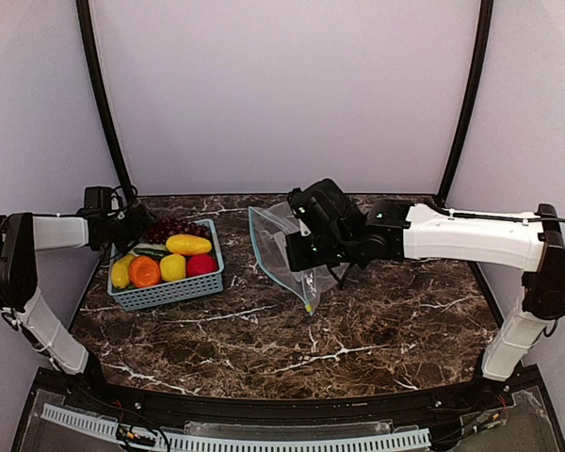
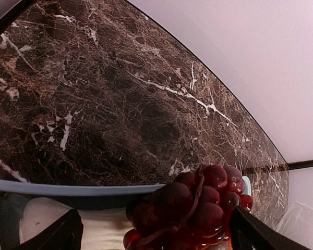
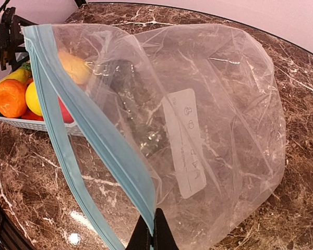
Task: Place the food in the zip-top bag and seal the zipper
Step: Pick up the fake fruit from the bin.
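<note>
Marble table (image 1: 358, 339), right pincer (image 3: 153, 229) grasping one bag (image 3: 198, 104), left pincer (image 2: 155, 219) released, perhaps seven foods (image 1: 174, 264)

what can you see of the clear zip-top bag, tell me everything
The zip-top bag is clear, crinkly plastic, with a teal-blue zipper strip along its mouth edge and a white label printed with small symbols on one face. It looks empty. The right gripper, shut, pinches it at the mouth edge by the strip and holds it up, tilted, right of the basket, the mouth turned toward it. Its lower part seems to rest on the marble table.
</note>
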{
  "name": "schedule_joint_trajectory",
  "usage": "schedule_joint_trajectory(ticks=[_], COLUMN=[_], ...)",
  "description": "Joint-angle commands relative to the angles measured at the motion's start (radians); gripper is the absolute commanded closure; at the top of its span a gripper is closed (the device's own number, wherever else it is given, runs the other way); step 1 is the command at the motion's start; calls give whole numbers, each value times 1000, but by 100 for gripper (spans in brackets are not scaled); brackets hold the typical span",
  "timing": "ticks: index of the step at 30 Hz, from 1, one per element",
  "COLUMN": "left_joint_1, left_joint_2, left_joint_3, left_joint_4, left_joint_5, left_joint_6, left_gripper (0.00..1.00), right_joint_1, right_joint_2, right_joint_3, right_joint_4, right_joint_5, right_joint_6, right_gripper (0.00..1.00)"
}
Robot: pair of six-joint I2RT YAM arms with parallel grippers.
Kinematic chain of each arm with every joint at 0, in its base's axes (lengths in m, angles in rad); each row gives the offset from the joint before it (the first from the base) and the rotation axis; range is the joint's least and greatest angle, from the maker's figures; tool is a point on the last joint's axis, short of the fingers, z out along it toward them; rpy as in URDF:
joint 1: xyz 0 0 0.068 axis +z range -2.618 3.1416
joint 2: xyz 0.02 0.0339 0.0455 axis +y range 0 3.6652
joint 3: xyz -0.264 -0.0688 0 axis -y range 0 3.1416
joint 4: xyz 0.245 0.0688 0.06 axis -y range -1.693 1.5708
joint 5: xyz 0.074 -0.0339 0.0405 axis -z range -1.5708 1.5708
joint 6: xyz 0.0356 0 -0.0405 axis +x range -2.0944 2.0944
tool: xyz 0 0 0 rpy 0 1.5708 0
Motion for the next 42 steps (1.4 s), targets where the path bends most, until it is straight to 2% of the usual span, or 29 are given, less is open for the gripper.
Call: schedule_joint_trajectory(ticks=[1, 5, 22, 24, 27, 36, 42], left_joint_1=[0, 0, -56, -61, -64, -64, -64], left_joint_2=[53, 86, 165, 172, 174, 88, 47], left_joint_3=[50, 67, 142, 148, 152, 125, 104], left_joint_4=[16, 36, 3, 5, 19, 50, 76], left_joint_5=[58, 100, 146, 159, 176, 163, 194], left_joint_6=[12, 12, 111, 115, 110, 123, 112], left_gripper=[1, 1, 30, 36, 51, 68, 93], right_joint_1=[-7, -8, -8, -8, -7, -8, -9], right_joint_2=[5, 8, 34, 37, 39, 35, 33], right_joint_3=[19, 22, 44, 45, 44, 38, 36], right_joint_4=[31, 30, 31, 31, 31, 29, 26], right_joint_5=[-8, -8, -22, -23, -25, -31, -31], right_joint_6=[-16, -20, -32, -33, -29, -22, -15], right_gripper=[100, 100, 100, 100, 100, 100, 100])
